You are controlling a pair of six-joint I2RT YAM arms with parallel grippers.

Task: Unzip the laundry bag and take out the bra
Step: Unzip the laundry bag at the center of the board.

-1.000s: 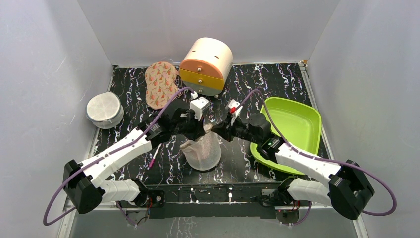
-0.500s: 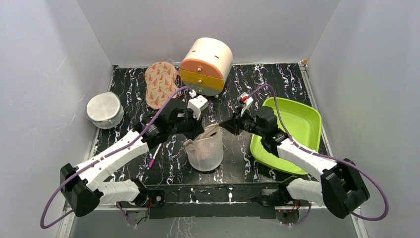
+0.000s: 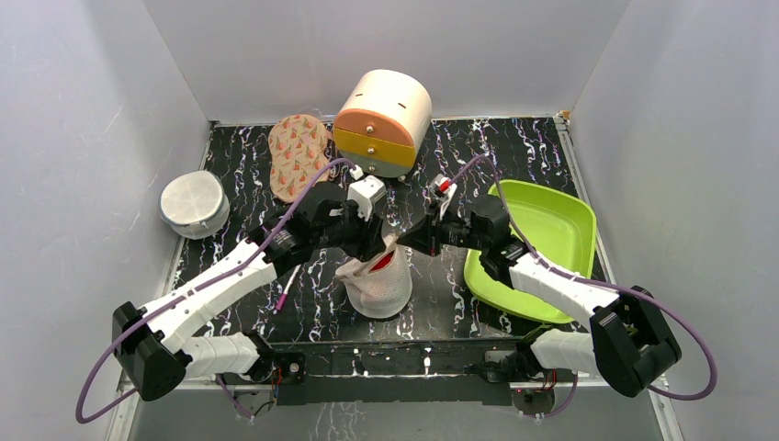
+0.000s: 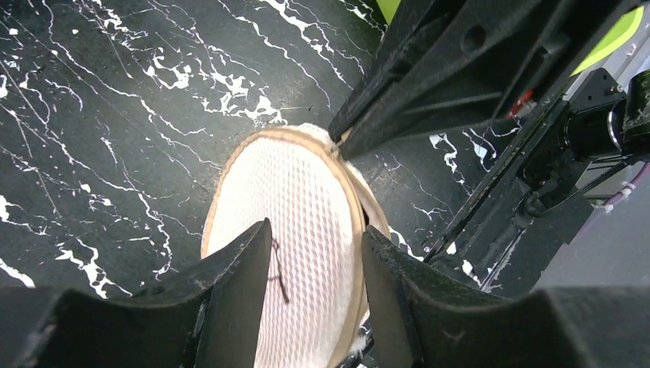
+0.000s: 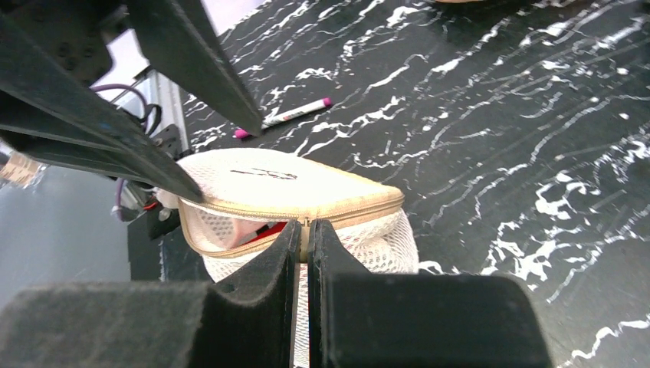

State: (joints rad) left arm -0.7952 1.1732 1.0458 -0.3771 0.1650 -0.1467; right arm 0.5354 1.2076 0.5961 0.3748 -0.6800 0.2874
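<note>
The laundry bag (image 3: 377, 292) stands mid-table, a pale mesh pouch with a tan zip rim. Its lid (image 4: 283, 207) gapes on one side, and the red bra (image 3: 383, 263) shows in the gap, also in the right wrist view (image 5: 268, 230). My right gripper (image 3: 404, 243) is shut (image 5: 307, 230) on the zip pull (image 5: 306, 224) at the bag's rim. My left gripper (image 3: 375, 246) is open over the lid (image 4: 316, 230), with one fingertip (image 5: 192, 192) against the bag's edge. Most of the bra is hidden inside.
A green tray (image 3: 551, 230) lies right of the bag. A cream and orange drawer unit (image 3: 381, 119) and a carrot-print pad (image 3: 297, 154) are at the back. A white round mesh case (image 3: 193, 202) sits far left. A pink pen (image 3: 283, 296) lies left of the bag.
The bag's rim has parted and red fabric now shows in the gap. My right gripper swung right, then came back to the rim. My left gripper stayed over the lid.
</note>
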